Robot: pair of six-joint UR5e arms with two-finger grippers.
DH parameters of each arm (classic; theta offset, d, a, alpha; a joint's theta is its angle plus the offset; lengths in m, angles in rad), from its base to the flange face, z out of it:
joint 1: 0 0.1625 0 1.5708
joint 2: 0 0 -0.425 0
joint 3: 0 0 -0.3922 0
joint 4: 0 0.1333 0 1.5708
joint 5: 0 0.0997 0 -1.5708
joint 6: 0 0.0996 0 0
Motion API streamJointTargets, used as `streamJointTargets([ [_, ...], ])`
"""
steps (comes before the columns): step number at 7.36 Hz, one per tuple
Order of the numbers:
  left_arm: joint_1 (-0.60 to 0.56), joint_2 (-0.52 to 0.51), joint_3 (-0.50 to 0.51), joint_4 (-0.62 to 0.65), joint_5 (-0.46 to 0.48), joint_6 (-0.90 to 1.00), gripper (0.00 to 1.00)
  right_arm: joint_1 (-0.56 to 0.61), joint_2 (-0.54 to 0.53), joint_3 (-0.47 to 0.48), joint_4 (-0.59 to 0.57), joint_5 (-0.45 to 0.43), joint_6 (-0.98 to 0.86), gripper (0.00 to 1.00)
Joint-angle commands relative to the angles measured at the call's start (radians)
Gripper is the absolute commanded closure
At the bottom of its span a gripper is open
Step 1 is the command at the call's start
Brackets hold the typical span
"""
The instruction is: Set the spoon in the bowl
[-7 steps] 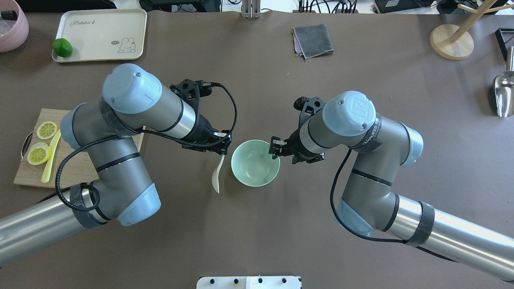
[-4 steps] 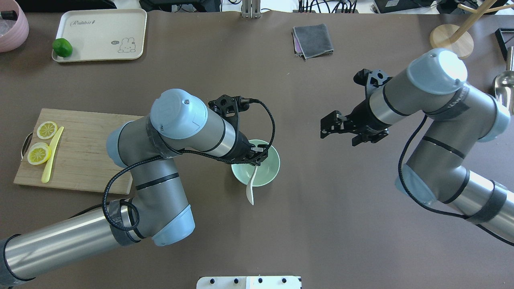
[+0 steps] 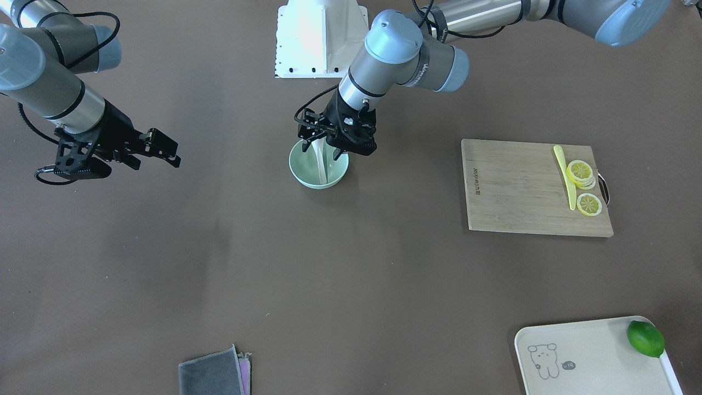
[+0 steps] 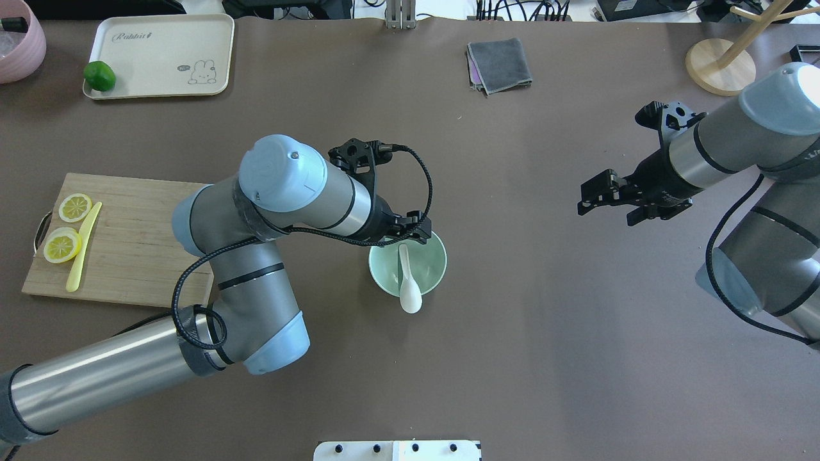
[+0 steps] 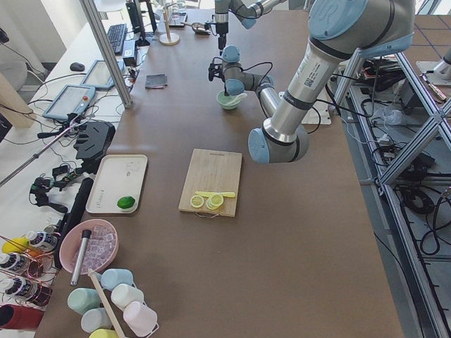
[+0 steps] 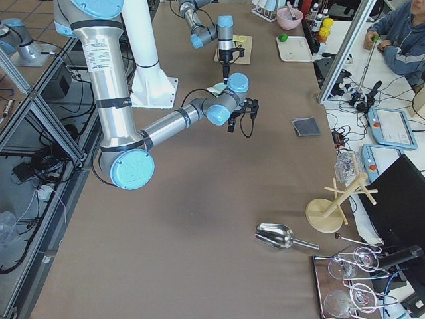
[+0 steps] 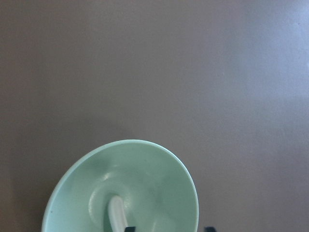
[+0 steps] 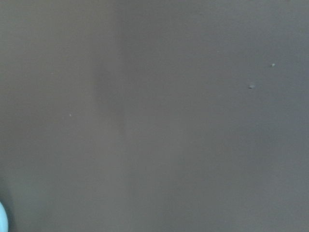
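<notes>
The pale mint-green bowl (image 4: 430, 256) stands mid-table; it also shows in the front view (image 3: 303, 171) and the left wrist view (image 7: 159, 183). The white spoon (image 4: 408, 282) lies tilted across it, its scoop over the rim nearest the robot and its handle end down inside (image 7: 116, 212); it also shows in the front view (image 3: 321, 167). My left gripper (image 4: 410, 235) hovers just above the bowl (image 3: 334, 144). Its fingertips stand apart and the spoon is not between them. My right gripper (image 4: 586, 197) (image 3: 169, 151) is open and empty, far to the right of the bowl.
A wooden cutting board (image 4: 128, 243) with lemon slices and a yellow knife (image 4: 82, 246) lies to the left. A tray (image 4: 160, 54) with a lime, a grey cloth (image 4: 500, 64), a wooden stand (image 4: 721, 64) and a metal scoop (image 4: 804, 150) lie along the far and right edges.
My left gripper carried the spoon from the bowl's left to over the bowl, and the spoon now rests in it. My right gripper left the bowl's rim and drew far to the right.
</notes>
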Motion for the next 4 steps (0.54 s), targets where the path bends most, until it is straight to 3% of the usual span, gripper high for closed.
streamJointTargets([
  [1,-0.142,0.130,-0.052,0.011,-0.120,0.151,0.02,0.060,-0.063,-0.007,-0.001,0.002,-0.124,0.00],
  [2,-0.254,0.214,-0.075,0.011,-0.225,0.254,0.02,0.098,-0.100,-0.010,-0.007,0.004,-0.201,0.00],
  [4,-0.426,0.389,-0.120,0.011,-0.297,0.502,0.02,0.193,-0.177,-0.025,-0.015,0.005,-0.382,0.00],
])
